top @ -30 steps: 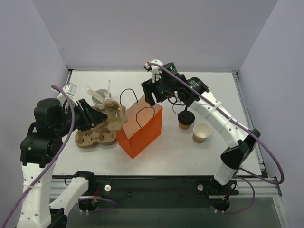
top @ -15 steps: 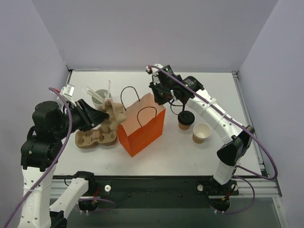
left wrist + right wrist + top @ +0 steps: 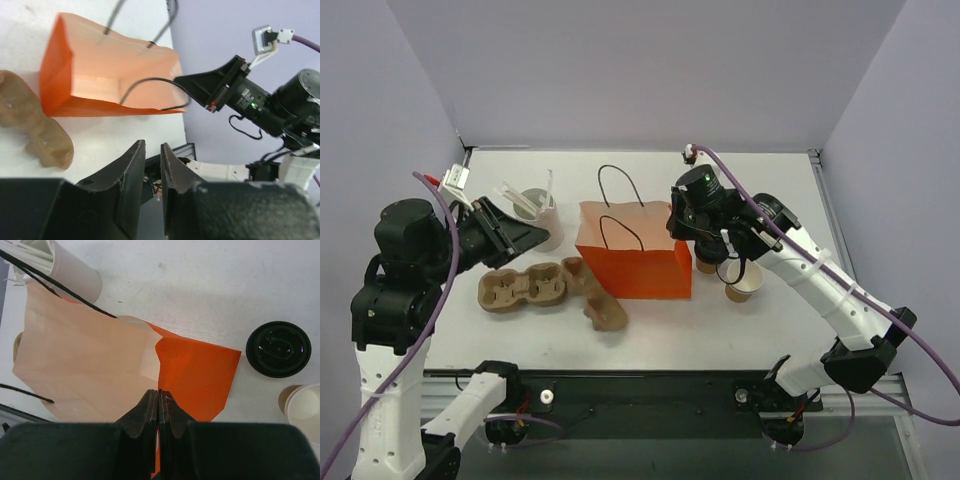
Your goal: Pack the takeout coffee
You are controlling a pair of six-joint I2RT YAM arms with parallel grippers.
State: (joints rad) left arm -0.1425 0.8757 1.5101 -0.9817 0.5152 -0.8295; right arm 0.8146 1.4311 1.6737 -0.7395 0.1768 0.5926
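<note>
takeout coffee (image 3: 279,349) mostly hidden overhead; right hand (image 3: 158,393) pinches orange bag (image 3: 196,371) rim

No lettering, brand or number is legible anywhere, neither on the orange bag (image 3: 638,268) nor the takeout coffee (image 3: 278,349).

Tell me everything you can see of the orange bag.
The orange bag looks like paper, with creased sides, a paler inside and two black cord handles. It stands upright on the table with its mouth open, between the pulp cup carrier and the lidded coffee cup. The right pincer is shut on its rim at the right end. Nothing else visibly grips it.
</note>
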